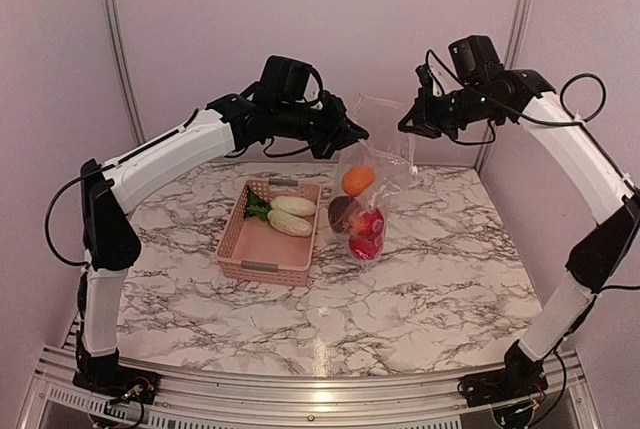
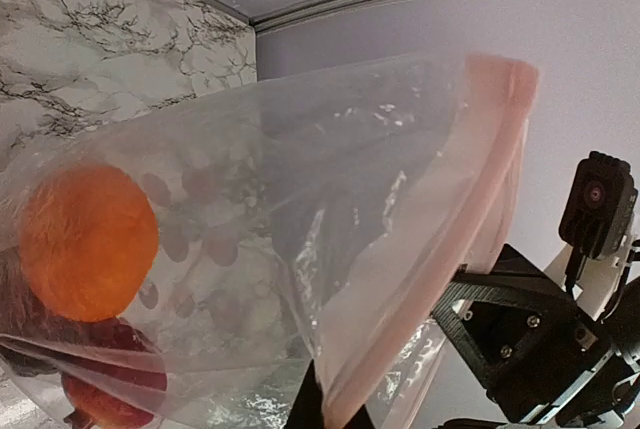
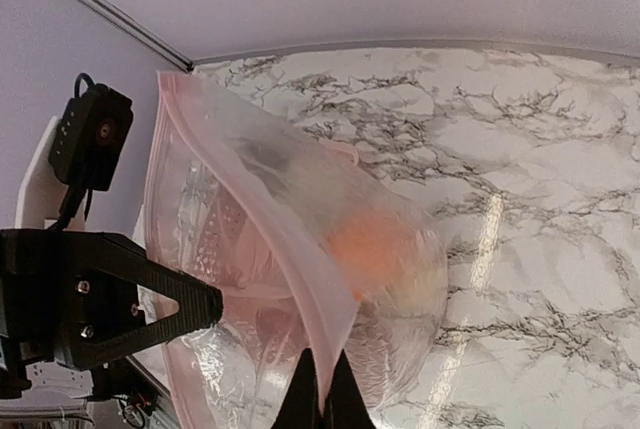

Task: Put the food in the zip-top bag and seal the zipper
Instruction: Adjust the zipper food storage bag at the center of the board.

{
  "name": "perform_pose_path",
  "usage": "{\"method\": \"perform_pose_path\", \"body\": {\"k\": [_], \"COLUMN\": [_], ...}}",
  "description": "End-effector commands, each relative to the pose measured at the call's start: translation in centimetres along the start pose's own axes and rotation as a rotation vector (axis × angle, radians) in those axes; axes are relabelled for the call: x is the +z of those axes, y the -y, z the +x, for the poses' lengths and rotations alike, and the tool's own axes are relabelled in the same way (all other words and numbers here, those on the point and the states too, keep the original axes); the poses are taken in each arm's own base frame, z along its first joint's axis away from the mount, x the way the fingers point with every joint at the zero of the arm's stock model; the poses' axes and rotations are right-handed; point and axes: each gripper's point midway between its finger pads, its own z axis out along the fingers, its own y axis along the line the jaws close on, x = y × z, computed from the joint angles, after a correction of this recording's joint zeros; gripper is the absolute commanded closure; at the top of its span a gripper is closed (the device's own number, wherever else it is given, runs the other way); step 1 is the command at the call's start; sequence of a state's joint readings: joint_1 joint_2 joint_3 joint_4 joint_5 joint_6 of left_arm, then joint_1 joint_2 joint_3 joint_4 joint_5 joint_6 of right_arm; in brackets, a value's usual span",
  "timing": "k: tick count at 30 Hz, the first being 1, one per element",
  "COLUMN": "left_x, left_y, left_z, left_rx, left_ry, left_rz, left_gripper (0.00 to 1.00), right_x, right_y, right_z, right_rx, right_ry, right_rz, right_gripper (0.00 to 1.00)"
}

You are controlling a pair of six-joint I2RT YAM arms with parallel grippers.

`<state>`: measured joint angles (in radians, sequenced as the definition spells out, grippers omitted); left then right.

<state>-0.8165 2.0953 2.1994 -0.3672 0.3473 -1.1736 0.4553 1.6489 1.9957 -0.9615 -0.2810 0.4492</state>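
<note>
Left gripper: fingers closed tight on one lip of the zip-top bag at its mouth edge; held high above the table
Right gripper: fingers pinched together on the opposite lip of the mouth; the two grippers face each other, near one another
Zip-top bag: hangs between the grippers; its bottom rests on the marble-pattern table, just right of the pink lattice basket
Zipper: pink-tinted strip along the mouth; in the right wrist view its two lips stand apart, not pressed together
Inside the bag: orange fruit uppermost; dark purple piece and two red pieces below it
In the basket: two white oblong pieces side by side; leafy green piece touching them on the left
</note>
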Motion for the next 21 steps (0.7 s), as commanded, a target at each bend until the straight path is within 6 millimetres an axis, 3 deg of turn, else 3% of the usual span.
{"method": "perform_pose_path", "body": {"k": [1,6,9,15,16,18,21], "left_x": [3.9,3.3,3.2,2.8,2.7,2.3,1.2], "left_y": [-0.3,1.7,1.8,1.9,1.7,0.4,-3.2], "left_z": [1.9,1.1,1.2,1.2,1.1,0.9,0.2], "left_rx": [-0.034,-0.013,-0.011,0.026,0.042,0.072,0.129], "left_ry": [-0.098,-0.059,-0.063,-0.055,-0.056,-0.051,-0.028], "left_rz": [0.027,0.11,0.11,0.106,0.096,0.04,-0.103], "left_gripper": [1.0,1.0,1.0,1.0,0.96,0.7,0.51], "right_x": [2.4,1.4,0.4,-3.5,-3.8,-3.8,-2.1], "right_y": [2.5,1.9,2.1,3.2,3.3,3.8,4.9], "right_z": [2.9,1.8,0.8,-2.9,-3.1,-2.9,-0.7], "right_rx": [0.052,0.015,-0.009,-0.033,-0.04,-0.047,-0.035], "right_ry": [-0.087,-0.046,-0.012,0.122,0.134,0.13,0.075], "right_rz": [0.048,0.049,0.073,0.154,0.165,0.184,0.182], "right_gripper": [1.0,1.0,1.0,1.0,1.0,1.0,1.0]}}
